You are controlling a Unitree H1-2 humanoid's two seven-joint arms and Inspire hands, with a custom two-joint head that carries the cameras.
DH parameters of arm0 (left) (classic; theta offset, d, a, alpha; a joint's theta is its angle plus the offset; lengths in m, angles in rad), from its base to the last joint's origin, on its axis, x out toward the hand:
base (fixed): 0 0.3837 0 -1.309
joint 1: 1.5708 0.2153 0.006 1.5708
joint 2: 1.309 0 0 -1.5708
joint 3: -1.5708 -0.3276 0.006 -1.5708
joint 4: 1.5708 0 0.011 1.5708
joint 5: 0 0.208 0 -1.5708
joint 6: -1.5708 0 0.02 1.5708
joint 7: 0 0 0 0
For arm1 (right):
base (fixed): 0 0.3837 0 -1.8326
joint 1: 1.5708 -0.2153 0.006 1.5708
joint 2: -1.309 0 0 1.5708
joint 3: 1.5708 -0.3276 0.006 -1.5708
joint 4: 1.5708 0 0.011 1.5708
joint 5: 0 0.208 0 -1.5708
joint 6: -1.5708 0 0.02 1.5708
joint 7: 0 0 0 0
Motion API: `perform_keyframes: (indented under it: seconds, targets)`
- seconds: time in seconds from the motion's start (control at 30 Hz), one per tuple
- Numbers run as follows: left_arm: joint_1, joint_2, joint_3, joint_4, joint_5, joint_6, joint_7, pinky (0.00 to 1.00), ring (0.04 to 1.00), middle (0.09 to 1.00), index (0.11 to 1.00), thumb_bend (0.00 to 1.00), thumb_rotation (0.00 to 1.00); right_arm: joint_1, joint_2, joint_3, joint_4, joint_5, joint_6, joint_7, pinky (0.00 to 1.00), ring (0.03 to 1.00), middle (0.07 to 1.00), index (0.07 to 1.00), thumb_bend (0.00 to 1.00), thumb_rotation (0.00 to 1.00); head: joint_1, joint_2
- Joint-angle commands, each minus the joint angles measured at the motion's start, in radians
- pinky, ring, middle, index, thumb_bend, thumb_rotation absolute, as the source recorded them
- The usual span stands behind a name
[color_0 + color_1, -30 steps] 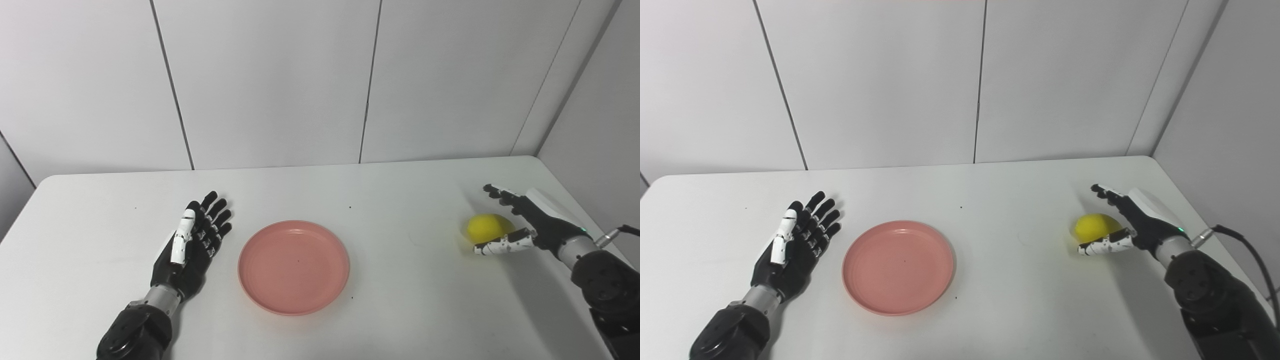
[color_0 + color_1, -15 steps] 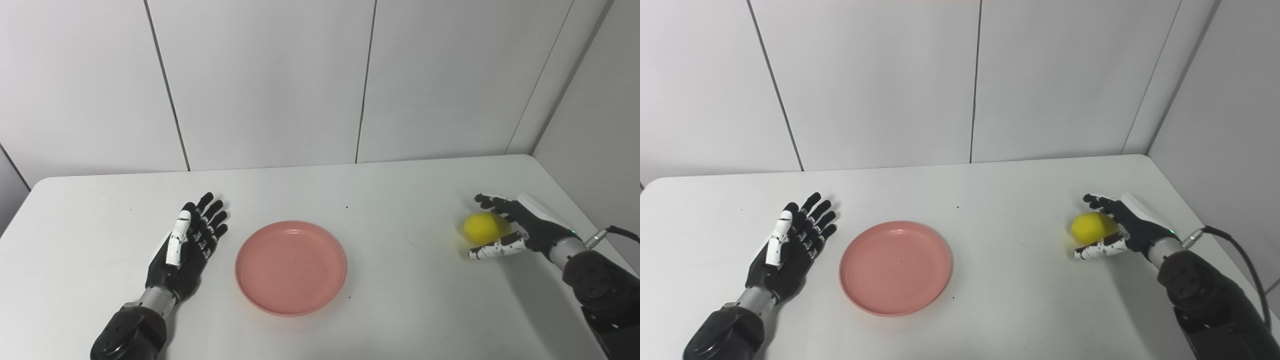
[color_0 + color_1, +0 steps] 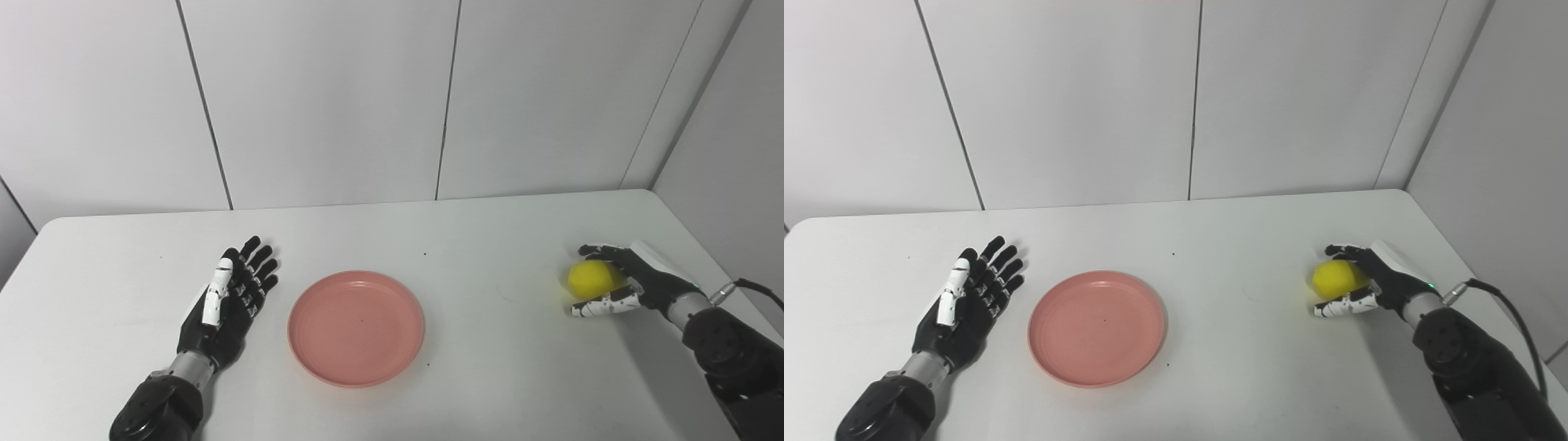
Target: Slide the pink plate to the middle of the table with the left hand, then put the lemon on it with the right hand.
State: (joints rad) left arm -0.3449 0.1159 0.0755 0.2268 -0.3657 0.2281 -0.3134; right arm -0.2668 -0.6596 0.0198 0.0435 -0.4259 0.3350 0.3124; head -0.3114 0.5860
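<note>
- Near the middle of the white bench lies the round, shallow pink plastic plate, flat and bare; judging from where it lies, the slide is done.
- Just left of the plate rests the black left hand, palm up on the bench, its fingers spread straight and wide, holding nothing and clear of the rim.
- Far to the right, well apart from the plate, sits the small round yellow lemon on the bench.
- Around it curls the black-and-white right hand: dark fingers arch over the far side and the white-marked thumb lies along the near side. The fingers are narrowed about the fruit, but whether they press it firmly I cannot tell; the lemon looks to rest on the bench, not lifted.
- Handling, as a judgement: the lemon is likely light and fairly firm, with a smooth rounded skin that could roll or squirt out of a loose pinch. A hold across its widest girth, thumb opposite fingers, seems safest.
- The plate looks light and stiff, so a lemon set down hard could nudge it or roll toward the low rim.
</note>
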Motion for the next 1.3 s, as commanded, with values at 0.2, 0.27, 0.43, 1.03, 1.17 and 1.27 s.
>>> perform_keyframes:
  seconds: [0.2, 0.27, 0.43, 1.03, 1.17, 1.27]
  targets:
    - [0.006, 0.002, -0.004, 0.003, 0.007, 0.034, 0.011, 1.0, 0.987, 0.985, 0.974, 0.44, 1.0, -0.063, -0.031, -0.001, 0.038, 0.0, -0.082, -0.04, 0.73, 0.767, 0.79, 0.789, 0.8, 0.22, 0.006, 0.003]
    - [0.006, 0.004, -0.004, 0.007, 0.007, 0.031, 0.009, 1.0, 0.987, 0.985, 0.974, 0.44, 1.0, -0.067, -0.029, 0.002, 0.049, -0.004, -0.088, -0.047, 0.73, 0.762, 0.786, 0.783, 0.8, 0.22, 0.007, 0.003]
    - [0.008, 0.005, -0.004, 0.003, 0.004, 0.037, 0.006, 1.0, 0.983, 0.984, 0.973, 0.45, 1.0, -0.08, -0.029, 0.012, 0.092, -0.014, -0.111, -0.068, 0.7, 0.733, 0.761, 0.76, 0.75, 0.18, 0.01, 0.004]
    - [0.013, 0.002, -0.004, -0.02, 0.003, 0.056, 0.009, 1.0, 0.987, 0.987, 0.975, 0.44, 1.0, -0.102, -0.013, 0.013, 0.167, 0.015, -0.152, -0.122, 0.41, 0.45, 0.505, 0.55, 0.53, 0.0, 0.013, 0.007]
    - [0.012, 0.002, -0.002, -0.012, 0.002, 0.053, 0.009, 1.0, 0.986, 0.984, 0.973, 0.44, 1.0, -0.098, -0.014, 0.013, 0.162, 0.007, -0.154, -0.132, 0.41, 0.447, 0.501, 0.545, 0.53, 0.0, 0.015, 0.006]
    - [0.011, 0.002, -0.002, -0.011, 0.003, 0.049, 0.006, 1.0, 0.985, 0.984, 0.973, 0.44, 1.0, -0.096, -0.014, 0.009, 0.155, 0.009, -0.157, -0.138, 0.4, 0.438, 0.492, 0.539, 0.53, 0.0, 0.016, 0.005]
